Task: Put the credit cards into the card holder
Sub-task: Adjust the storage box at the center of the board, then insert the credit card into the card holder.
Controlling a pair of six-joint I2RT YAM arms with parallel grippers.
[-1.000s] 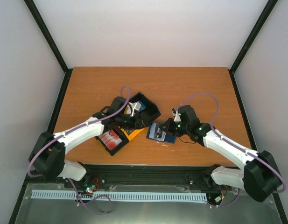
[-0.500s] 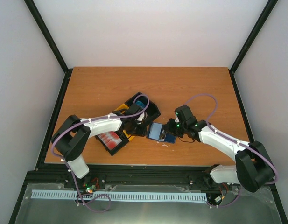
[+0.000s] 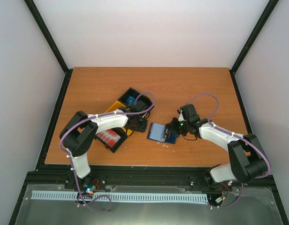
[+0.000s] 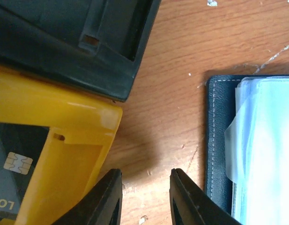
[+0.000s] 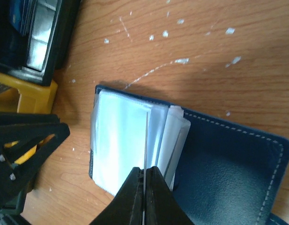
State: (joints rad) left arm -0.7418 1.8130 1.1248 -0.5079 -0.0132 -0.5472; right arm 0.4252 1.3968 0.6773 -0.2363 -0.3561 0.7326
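Note:
The card holder (image 3: 158, 133) is a dark blue wallet lying open on the table, its clear sleeves (image 5: 118, 140) fanned out. My right gripper (image 5: 144, 174) is shut on one thin card, held upright and seen edge-on; it also shows in the top view (image 3: 171, 131). My left gripper (image 4: 145, 190) is open and empty, low over bare wood between the yellow bin (image 4: 55, 117) and the wallet's edge (image 4: 218, 140). Red credit cards (image 3: 111, 137) lie in a black bin at the left.
A yellow bin (image 3: 117, 109) and a black bin (image 3: 135, 99) holding a blue item stand just left of the wallet. A dark card with a chip (image 4: 13, 164) lies in the yellow bin. A black bin corner (image 4: 88, 42) is close ahead of the left fingers.
My left gripper has come off the bins and down to the table beside the wallet. The bins have shifted left and back. My right gripper stays at the wallet.

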